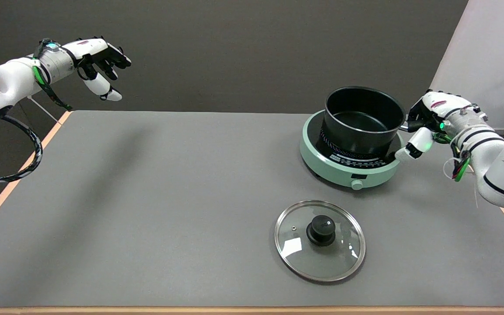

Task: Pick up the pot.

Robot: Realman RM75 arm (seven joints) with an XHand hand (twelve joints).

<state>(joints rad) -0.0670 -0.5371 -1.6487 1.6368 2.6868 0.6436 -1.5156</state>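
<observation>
A black pot (362,122) stands without a lid on a round mint-green cooker (349,168) at the table's right back. My right hand (423,127) is at the pot's right side. Its fingers curl around the pot's short handle (403,127), which they mostly hide, and its thumb points down toward the cooker's rim. Whether the pot's base is off the cooker's top, I cannot tell.
A glass lid (320,239) with a black knob lies flat on the grey table (147,210), in front of the cooker. The idle left hand (99,59) hangs in the air at the upper left. A pale wall panel (488,52) rises behind my right arm.
</observation>
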